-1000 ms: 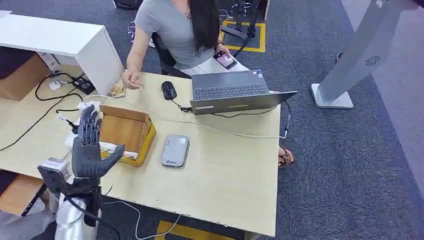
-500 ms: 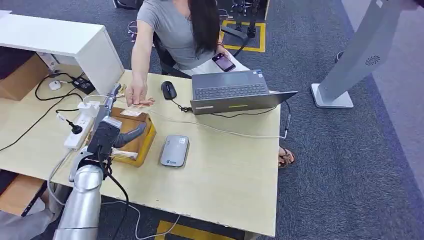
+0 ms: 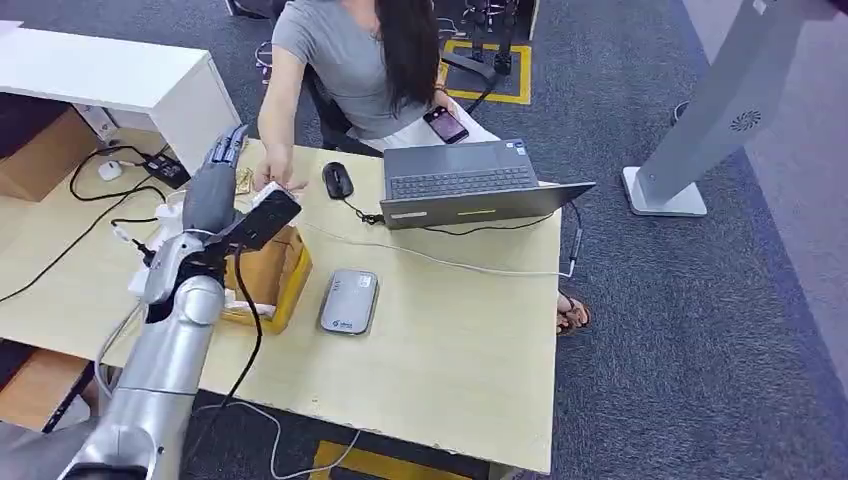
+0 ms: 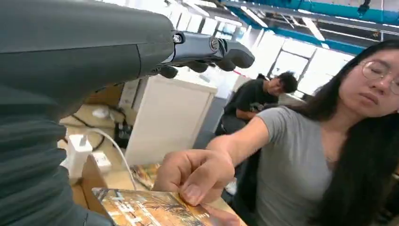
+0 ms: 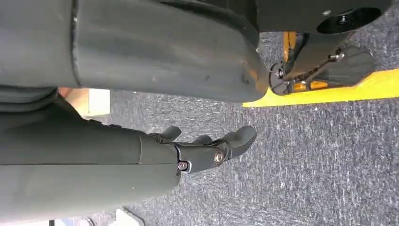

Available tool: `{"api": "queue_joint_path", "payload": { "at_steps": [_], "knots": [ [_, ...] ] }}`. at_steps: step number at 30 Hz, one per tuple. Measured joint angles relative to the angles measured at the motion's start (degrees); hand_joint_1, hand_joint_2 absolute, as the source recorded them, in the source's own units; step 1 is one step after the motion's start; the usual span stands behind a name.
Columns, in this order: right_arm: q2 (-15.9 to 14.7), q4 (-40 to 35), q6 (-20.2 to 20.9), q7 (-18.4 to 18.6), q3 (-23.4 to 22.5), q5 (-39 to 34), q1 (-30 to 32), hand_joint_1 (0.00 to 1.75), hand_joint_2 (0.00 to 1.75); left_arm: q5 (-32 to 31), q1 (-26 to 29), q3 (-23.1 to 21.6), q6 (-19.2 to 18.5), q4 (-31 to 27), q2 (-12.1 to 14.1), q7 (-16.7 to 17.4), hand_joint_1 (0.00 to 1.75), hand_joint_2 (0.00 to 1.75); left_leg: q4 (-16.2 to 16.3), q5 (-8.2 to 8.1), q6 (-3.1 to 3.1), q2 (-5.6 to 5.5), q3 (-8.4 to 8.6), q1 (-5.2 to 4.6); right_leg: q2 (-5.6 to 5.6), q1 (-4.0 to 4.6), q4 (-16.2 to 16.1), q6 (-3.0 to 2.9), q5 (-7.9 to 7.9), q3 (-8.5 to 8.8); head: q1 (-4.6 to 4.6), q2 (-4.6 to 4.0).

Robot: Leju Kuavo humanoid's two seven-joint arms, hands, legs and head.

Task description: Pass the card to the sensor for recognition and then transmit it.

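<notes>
— What's the left hand (image 3: pixel 215 180) doing?

— It's stretched out flat over the desk (image 3: pixel 440 340), fingers (image 4: pixel 211 49) straight and apart, gripping nothing. The person's hand (image 4: pixel 197 174) pinches the card (image 4: pixel 141 212) just under it, beside the thumb; whether card and thumb touch, I can't tell.

— And the right hand (image 5: pixel 207 150)?

— Hanging low over grey carpet (image 5: pixel 329 155), fingers loosely extended, nothing in them.

— What's the card like?

— Thin, flat, glossy, printed in orange and brown. It sits above the far edge of the open cardboard box (image 3: pixel 275 270).

— The sensor?

— A small grey rounded slab (image 3: pixel 349 301) lying flat on the pale wooden desk, just beside the box, well apart from the card.

— Anything else?

— A grey laptop (image 3: pixel 470 185), a black mouse (image 3: pixel 337 180), white cables, a white power strip (image 3: pixel 160 250). Dark carpet with yellow floor markings around.
</notes>
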Motion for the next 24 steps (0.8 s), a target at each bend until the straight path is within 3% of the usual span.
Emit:
{"api": "queue_joint_path", "payload": {
  "at_steps": [3, 7, 17, 18, 24],
  "knots": [
    [0.00, 0.00, 0.13, 0.44, 0.02, 0.52, -0.02, 0.00, 0.00, -4.50, -2.44, -1.31, 1.88, 1.77, 0.98, 2.23, 0.00, 1.75, 0.03, 0.03, 0.04, 0.01, -0.02, 0.00, 0.01, 0.00, 0.00, 0.01, 0.01, -0.04, -0.02, 0.02],
    [0.00, 0.02, 0.92, 1.25, 0.02, 1.79, -0.24, 0.00, 0.00, -15.99, -7.02, -4.54, 6.75, 6.85, 2.97, 8.08, 0.00, 1.75, 0.02, 0.08, 0.06, 0.03, -0.07, 0.00, 0.01, 0.00, 0.02, 0.01, 0.06, -0.04, 0.00, 0.02],
    [0.00, 0.20, 1.07, 1.62, 0.02, 1.79, -0.29, 0.00, 0.00, -17.30, -9.61, -6.66, 7.19, 10.69, 3.74, 8.76, 0.00, 1.75, 0.03, 0.08, 0.06, 0.02, -0.08, -0.01, 0.00, -0.01, 0.01, 0.02, 0.06, -0.04, 0.00, 0.02],
    [0.00, 0.20, 1.07, 1.64, 0.02, 1.79, -0.29, 0.00, 0.00, -17.30, -9.71, -6.77, 7.19, 10.95, 3.74, 8.76, 1.75, 1.75, 0.03, 0.08, 0.06, 0.02, -0.08, -0.01, 0.00, -0.01, 0.01, 0.02, 0.06, -0.04, 0.02, 0.02],
    [0.00, 0.28, 1.07, 1.62, 0.02, 1.79, -0.30, 0.00, 0.00, -17.28, -9.94, -7.43, 7.19, 12.04, 3.74, 8.76, 1.75, 1.75, 0.03, 0.08, 0.06, 0.02, -0.07, -0.01, 0.00, -0.01, 0.01, 0.02, 0.07, -0.05, 0.00, 0.02]
  ]
}}
